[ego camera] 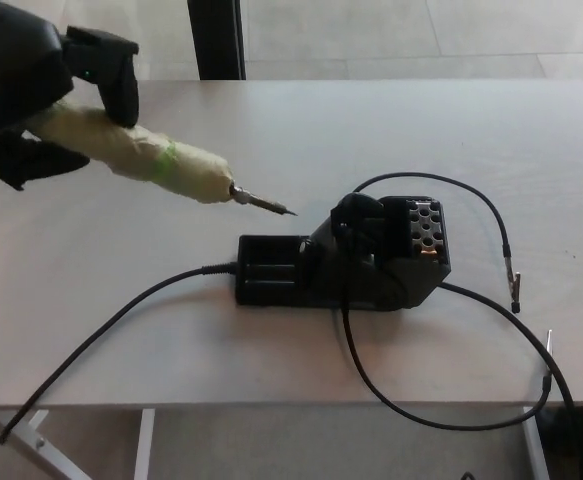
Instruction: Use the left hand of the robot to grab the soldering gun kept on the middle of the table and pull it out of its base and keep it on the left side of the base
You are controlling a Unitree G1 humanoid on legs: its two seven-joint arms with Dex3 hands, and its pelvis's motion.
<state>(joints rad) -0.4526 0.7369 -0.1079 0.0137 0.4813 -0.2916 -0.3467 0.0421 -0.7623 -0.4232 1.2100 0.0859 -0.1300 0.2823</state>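
At the upper left of the head view, the left hand [31,95] is closed around the taped handle of the soldering gun [156,165], with one finger [116,75] wrapped over the top of the handle. The gun is clear of its base [346,260]: the metal tip [266,204] points down and to the right, apart from the holder, and hangs above the table [391,120] just left of the base. The right hand is not in view.

Step in hand: extraction is complete; the transfer to the left side of the base is under way. The gun is not yet set down.

Next move, as a judgement: lower the gun onto bare table surface left of the base, then open the fingers to release it. The black cable [121,315] running left from the base crosses that area nearer the front edge, so placement should stay behind it. The tip should face away from the cable on contact.
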